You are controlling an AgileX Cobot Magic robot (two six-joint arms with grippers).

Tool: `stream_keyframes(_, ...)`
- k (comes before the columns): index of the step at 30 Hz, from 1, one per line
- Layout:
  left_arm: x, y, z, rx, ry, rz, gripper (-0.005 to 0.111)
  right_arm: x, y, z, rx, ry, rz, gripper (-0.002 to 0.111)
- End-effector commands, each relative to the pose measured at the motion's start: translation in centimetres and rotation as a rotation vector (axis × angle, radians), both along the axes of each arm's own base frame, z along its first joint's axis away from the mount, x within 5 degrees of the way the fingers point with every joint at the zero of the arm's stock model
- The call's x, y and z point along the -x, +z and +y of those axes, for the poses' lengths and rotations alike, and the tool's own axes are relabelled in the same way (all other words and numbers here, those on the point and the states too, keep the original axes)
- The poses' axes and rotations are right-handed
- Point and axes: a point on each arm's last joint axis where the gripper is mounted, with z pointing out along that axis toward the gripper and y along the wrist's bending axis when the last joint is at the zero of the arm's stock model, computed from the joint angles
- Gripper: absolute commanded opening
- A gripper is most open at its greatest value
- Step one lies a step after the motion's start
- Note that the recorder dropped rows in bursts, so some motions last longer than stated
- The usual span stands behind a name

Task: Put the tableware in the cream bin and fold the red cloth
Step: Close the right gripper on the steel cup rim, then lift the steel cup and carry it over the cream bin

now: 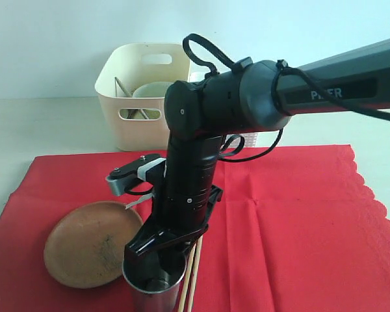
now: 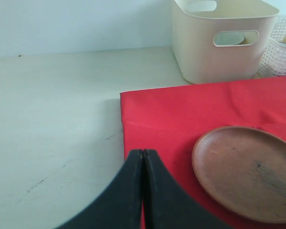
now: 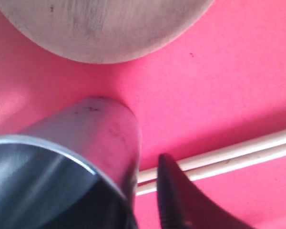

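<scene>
Left wrist view: left claw (image 2: pixel 143 160) pressed together, empty, at edge of red cloth (image 2: pixel 181 109); exterior view: round brown plate (image 1: pixel 91 244), then steel cup (image 1: pixel 153 296) on the cloth, right claw (image 1: pixel 159 260) astride its rim, grip untellable, where a thin-wall pinch may slip, toppling it onto wooden chopsticks (image 1: pixel 192 279) just beside.

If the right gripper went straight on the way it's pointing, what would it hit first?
The steel cup, most likely: the right gripper points down, apparently astride its rim. The outer finger would reach the red cloth, just beside the wooden chopsticks. Depth is unclear.
</scene>
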Motion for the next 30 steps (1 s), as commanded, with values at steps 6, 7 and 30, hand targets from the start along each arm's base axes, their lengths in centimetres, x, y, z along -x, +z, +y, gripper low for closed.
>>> stream_keyframes(6,0.0,0.1,0.0,0.012,0.003,-0.013,0.000,0.3,1.9,-0.5,0.006,0.036,-0.031,0.000)
stream_keyframes(7,0.0,0.1,0.0,0.012,0.003,-0.013,0.000,0.4,2.3,-0.6,0.005,0.035,-0.030,0.000)
stream_keyframes(30,0.0,0.1,0.0,0.010,0.003,-0.013,0.000,5.8,20.2,-5.8,-0.309,-0.041,-0.321,0.000)
